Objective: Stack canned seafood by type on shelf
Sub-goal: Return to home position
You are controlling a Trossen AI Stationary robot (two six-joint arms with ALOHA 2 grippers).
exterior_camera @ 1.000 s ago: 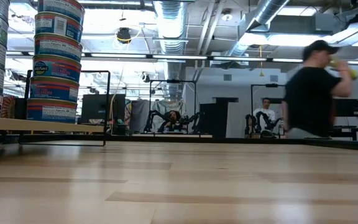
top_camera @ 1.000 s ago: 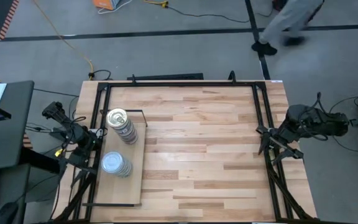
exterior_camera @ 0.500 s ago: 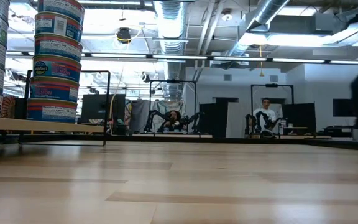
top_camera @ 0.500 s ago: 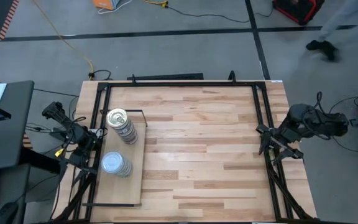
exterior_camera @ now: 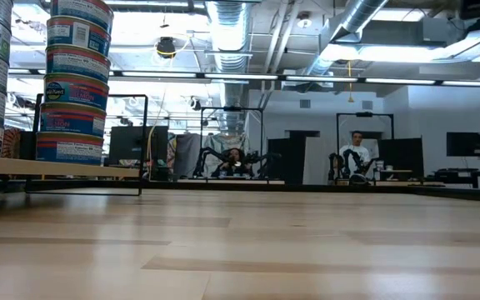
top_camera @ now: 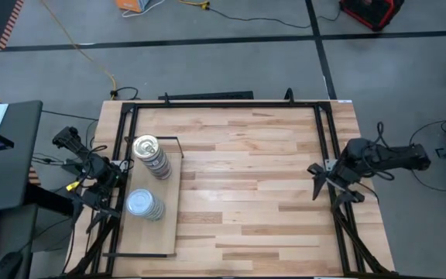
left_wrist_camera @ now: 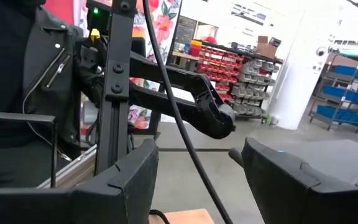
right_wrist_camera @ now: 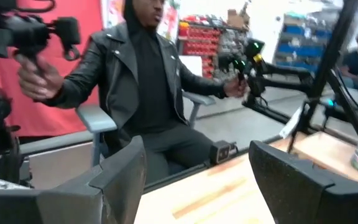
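The shelf (top_camera: 152, 236) is lying along the left side of the table, and all the canned seafood in view is standing on it in two tall columns, well apart from both arms. The gold-topped stack (top_camera: 149, 153) is sitting beside a thin black wire frame, and the silver-topped stack (top_camera: 143, 204) is sitting near the board's middle. Each tin is looking rigid, dense for its size and smooth-walled, so I am judging it slippery under hard fingers. The side wall, pinched across its full width from above, is offering the safest hold, while the flat lid is giving nothing to grip. Columns this tall are probably going to tip at a sideways nudge, so only the top tin is inviting a touch. Around them the workshop is stretching back under bright ceiling lights, with a person (right_wrist_camera: 145, 81) in a dark jacket sitting and holding control handles. The slatted table (top_camera: 254, 178) is showing level, smooth wood. The left gripper (left_wrist_camera: 194, 152) is waiting at the table's left edge beside the shelf and the right gripper (right_wrist_camera: 197, 146) at its right edge, both with fingers spread wide and holding nothing.
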